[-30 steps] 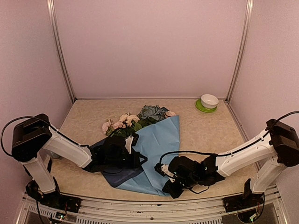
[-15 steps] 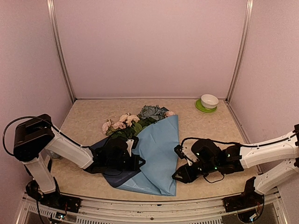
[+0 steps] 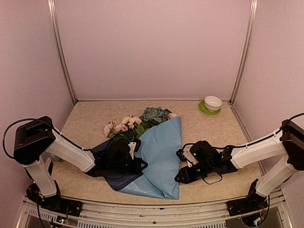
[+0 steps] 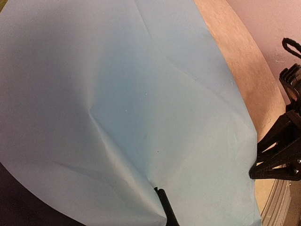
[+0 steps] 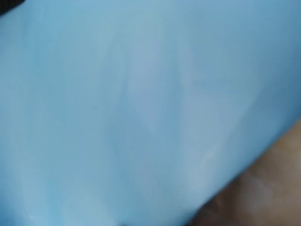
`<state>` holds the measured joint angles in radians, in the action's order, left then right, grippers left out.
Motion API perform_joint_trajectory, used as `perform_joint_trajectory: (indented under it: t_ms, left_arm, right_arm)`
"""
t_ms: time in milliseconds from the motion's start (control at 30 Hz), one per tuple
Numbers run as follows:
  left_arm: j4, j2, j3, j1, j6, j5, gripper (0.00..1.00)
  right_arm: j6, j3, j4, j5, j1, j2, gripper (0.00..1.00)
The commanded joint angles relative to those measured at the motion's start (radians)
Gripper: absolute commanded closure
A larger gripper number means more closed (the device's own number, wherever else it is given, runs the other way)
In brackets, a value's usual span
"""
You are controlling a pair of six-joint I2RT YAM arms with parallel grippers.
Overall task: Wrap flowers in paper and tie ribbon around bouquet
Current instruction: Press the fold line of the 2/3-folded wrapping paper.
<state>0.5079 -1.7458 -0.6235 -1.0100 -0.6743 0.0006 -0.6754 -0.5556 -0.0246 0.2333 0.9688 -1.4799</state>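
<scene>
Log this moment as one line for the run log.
stage: wrapping | paper: draped over flowers, blooms showing | left hand: shut, at paper's left side | right hand: at paper's right edge, grip unclear | ribbon: not seen

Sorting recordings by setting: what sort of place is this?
Probably a lab test booth, not a florist's: plain pink walls, metal corner rails, and a beige table with flowers on blue paper.

We see the paper (image 3: 159, 156) by the near edge of the worktop (image 3: 209, 137), over the flowers (image 3: 137, 121) (blooms behind it); a bowl (image 3: 213, 102) sits in the far right corner.
</scene>
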Motion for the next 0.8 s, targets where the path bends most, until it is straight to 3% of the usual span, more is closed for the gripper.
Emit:
perform_joint_trajectory:
  t_ms: [0,133,333,433,500,633,767]
  left_arm:
    - [-0.025,0.009,0.001,-0.007,0.018,-0.023,1.0]
    - [-0.027,0.012,0.003,-0.008,0.022,-0.028,1.0]
    - [-0.031,-0.015,-0.02,-0.021,0.034,-0.021,1.0]
    - [-0.032,-0.015,-0.021,-0.027,0.033,-0.025,1.0]
    - [-0.03,-0.014,-0.02,-0.028,0.034,-0.024,1.0]
    - [-0.031,-0.019,-0.024,-0.029,0.038,-0.02,1.0]
    - [-0.032,-0.023,-0.032,-0.03,0.039,-0.017,1.0]
  right_arm:
    - [-0.022,0.014,-0.003,-0.015,-0.009,-0.016,0.86]
    - [-0.038,-0.003,0.132,-0.173,-0.012,-0.011,1.0]
    - [0.0,0.023,0.052,-0.071,-0.012,0.035,1.0]
    - [0.01,-0.013,0.181,-0.141,-0.013,0.061,0.82]
    - [0.023,-0.042,0.266,-0.21,-0.013,0.102,0.78]
    - [0.073,-0.099,0.344,-0.275,-0.001,0.173,0.8]
    - [0.167,-0.125,0.219,-0.16,0.03,0.158,0.83]
